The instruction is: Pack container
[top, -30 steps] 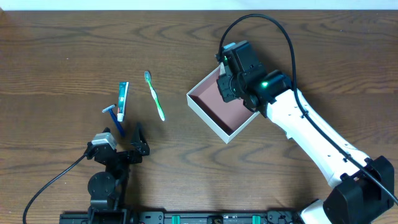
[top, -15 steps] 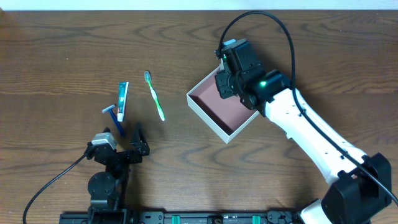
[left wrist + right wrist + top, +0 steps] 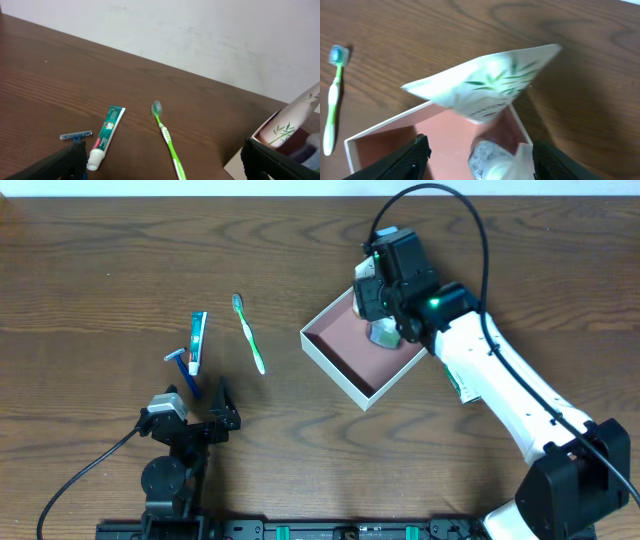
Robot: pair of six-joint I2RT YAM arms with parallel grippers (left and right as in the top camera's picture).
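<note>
Well left of the container (image 3: pixel 345 358), the left pincer (image 3: pixel 207 395) is held spread and empty. Above its far corner the right pincer (image 3: pixel 479 145) is seen spread; the leaf-printed pouch (image 3: pixel 480 90) is released leaning, its top sticking out over the walls. Square and mouth-up, the container is set corner-on upon the worktop (image 3: pixel 100 260); no long axis is shown.

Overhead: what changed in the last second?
Right gripper opened and pulled back toward the table's far edge, letting go of a white leaf-print packet, which now leans in the container's far corner. Left gripper, toothbrush, toothpaste and razor stayed put.
</note>
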